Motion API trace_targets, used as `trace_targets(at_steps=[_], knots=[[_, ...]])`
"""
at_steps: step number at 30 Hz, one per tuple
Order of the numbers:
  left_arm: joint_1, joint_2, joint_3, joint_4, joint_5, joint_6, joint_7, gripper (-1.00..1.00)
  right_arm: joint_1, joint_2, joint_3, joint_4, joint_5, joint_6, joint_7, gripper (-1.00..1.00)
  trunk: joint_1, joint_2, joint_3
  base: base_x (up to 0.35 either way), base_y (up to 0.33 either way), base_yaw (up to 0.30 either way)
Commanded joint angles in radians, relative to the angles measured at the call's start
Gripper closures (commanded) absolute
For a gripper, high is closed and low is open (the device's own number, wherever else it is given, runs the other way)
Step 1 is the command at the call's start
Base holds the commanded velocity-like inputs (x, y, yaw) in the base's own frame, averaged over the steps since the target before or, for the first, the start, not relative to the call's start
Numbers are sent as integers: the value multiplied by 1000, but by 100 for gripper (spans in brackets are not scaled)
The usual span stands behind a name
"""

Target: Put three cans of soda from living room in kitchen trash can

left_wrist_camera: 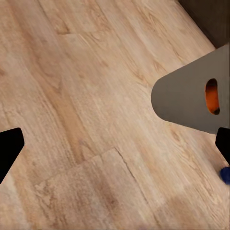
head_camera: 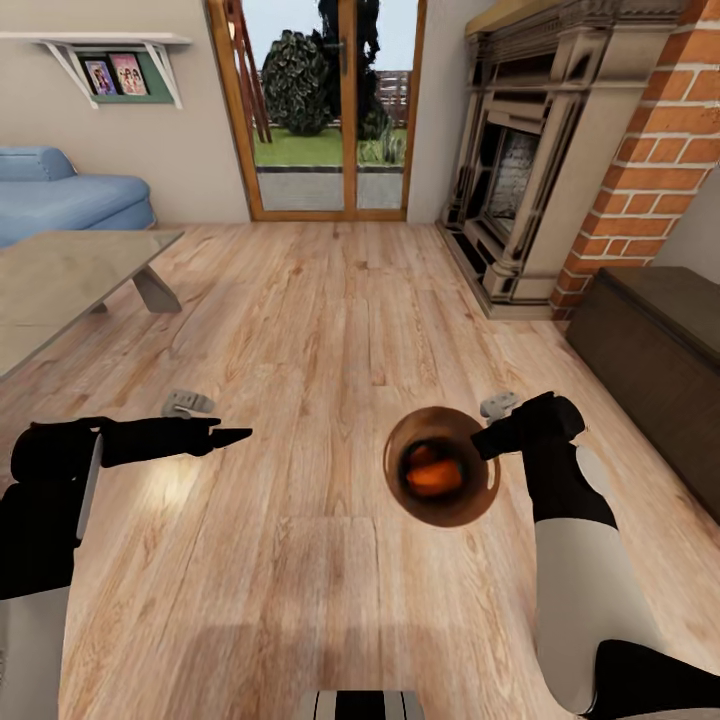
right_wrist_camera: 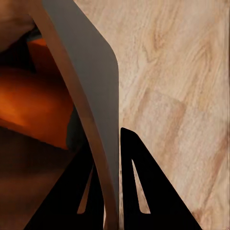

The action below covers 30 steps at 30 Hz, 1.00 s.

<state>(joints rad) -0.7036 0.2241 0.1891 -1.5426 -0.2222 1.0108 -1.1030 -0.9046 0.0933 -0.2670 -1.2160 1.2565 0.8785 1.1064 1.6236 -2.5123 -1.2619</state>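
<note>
The copper-brown trash can (head_camera: pixel 404 492) hangs above the light wood floor, held by its rim. My right gripper (head_camera: pixel 484 440) is shut on that rim. In the right wrist view its two black fingers (right_wrist_camera: pixel 143 187) pinch the thin grey wall of the can (right_wrist_camera: pixel 96 76). Orange soda cans (head_camera: pixel 434 470) lie inside it, also seen as the orange cans (right_wrist_camera: pixel 33 100) beside the wall. The blue can is not clearly seen; a small blue spot (left_wrist_camera: pixel 224 175) sits at the frame edge. My left gripper (head_camera: pixel 240 434) is open and empty, left of the bin, with black fingertips (left_wrist_camera: pixel 9 148) apart over bare floor.
A grey low table (head_camera: pixel 70 280) stands at the left with the blue sofa (head_camera: pixel 60 195) behind it. The brick fireplace (head_camera: pixel 520 180) and a dark low cabinet (head_camera: pixel 660 330) line the right side. A glass door (head_camera: pixel 320 110) is straight ahead.
</note>
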Motion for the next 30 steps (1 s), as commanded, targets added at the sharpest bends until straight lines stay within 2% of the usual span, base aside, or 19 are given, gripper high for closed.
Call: trace_targets(at_steps=[1,8,9,10,13,14,18,19,20,21,22,24,26,30], knots=[[6,-6,3,3,1,6,-6,-100,-6,3,6,-6,-5,5,8,100,0,0,4,0,0,0],[45,-43,7,6,5,34,-45,-100,-44,3,48,-35,-17,9,19,100,-4,2,31,0,0,0],[63,-43,7,6,5,34,-71,-100,-116,2,111,-159,-141,169,94,100,-4,2,35,0,0,0],[64,-44,7,6,5,35,-72,-100,-117,-2,113,-190,-137,169,127,100,-4,2,39,0,0,0],[65,-44,7,6,7,35,-75,-100,-117,-13,114,-226,-135,169,151,100,-6,3,50,0,0,0],[65,-44,8,5,10,35,-77,-100,-116,-29,114,-242,-135,169,161,100,-6,3,54,0,0,0],[66,-45,9,4,11,35,-77,-100,-111,-59,113,-252,-135,169,173,100,-8,4,70,0,0,0],[67,-45,9,4,11,35,-76,-100,-103,-81,111,-257,-136,169,186,100,-9,4,74,0,0,0],[67,-45,9,4,12,34,-74,-100,-87,-116,108,-270,-138,169,216,100,-9,5,79,0,0,0],[67,-45,9,4,12,34,-74,-100,-80,-128,107,-274,-138,169,226,100,-9,5,83,0,0,0],[67,-45,9,4,12,34,-73,-100,-61,-161,105,-282,-139,169,256,100,-10,5,88,0,0,0],[67,-45,9,4,12,34,-73,-100,-43,-187,103,-286,-139,169,272,100,-11,6,99,0,0,0],[67,-45,9,4,12,34,-73,-100,-21,-210,99,-290,-143,169,283,100,-12,6,109,0,0,0],[67,-45,9,4,12,34,-74,-100,2,-233,97,-294,-147,169,289,100,-13,7,131,0,0,0]])
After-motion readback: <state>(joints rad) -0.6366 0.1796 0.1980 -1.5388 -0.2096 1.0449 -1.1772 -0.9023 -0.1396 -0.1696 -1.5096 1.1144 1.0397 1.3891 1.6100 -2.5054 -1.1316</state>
